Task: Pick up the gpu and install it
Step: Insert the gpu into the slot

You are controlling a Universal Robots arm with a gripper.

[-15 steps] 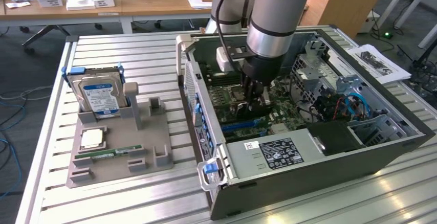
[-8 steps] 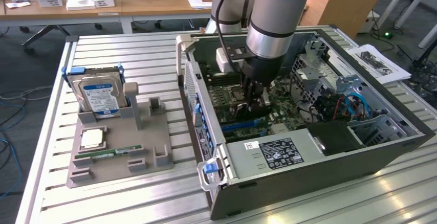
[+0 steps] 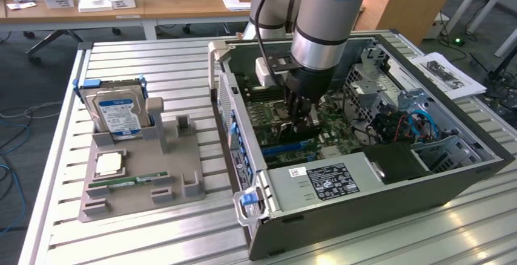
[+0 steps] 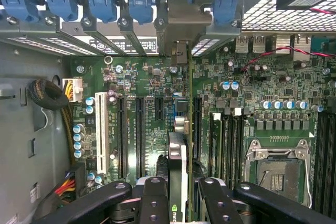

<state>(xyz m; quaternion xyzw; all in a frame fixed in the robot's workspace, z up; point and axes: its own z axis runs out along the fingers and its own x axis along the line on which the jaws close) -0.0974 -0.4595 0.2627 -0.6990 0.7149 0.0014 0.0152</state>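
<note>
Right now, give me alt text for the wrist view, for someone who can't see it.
The black two-fingered gripper holds a thin, flat, pale-edged gpu card edge-on over the green motherboard, beside its long black expansion slots. Blue plastic clips line the case edge beyond.

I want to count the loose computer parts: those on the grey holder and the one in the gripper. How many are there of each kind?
hard drive: 1
processor chip: 1
memory stick: 1
gpu: 1
Total: 4
</note>
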